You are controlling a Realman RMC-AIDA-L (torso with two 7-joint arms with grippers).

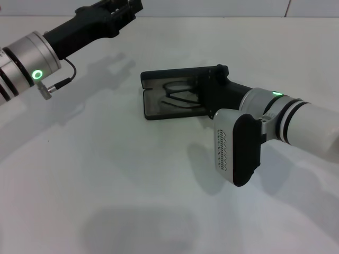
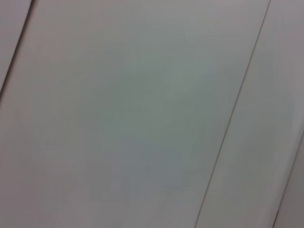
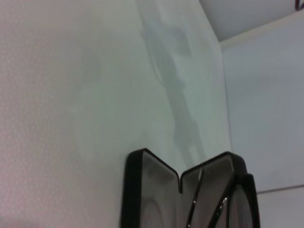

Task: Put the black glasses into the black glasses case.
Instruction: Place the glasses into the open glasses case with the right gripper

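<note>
The black glasses case [image 1: 159, 113] is held open just above the middle of the white table. The black glasses [image 1: 178, 96] lie inside it on the grey lining, temple arms folded. My right gripper [image 1: 216, 89] holds the case by its right end; its fingertips are hidden behind its own body. The right wrist view shows the open case [image 3: 135, 190] from close up, with the thin frame of the glasses [image 3: 219, 205] in it. My left gripper [image 1: 123, 9] is held up at the far left, well away from the case.
The white table [image 1: 106, 174] lies bare around the case. A white wall runs along the table's far edge. The left wrist view shows only a pale flat surface [image 2: 142, 114] with thin lines.
</note>
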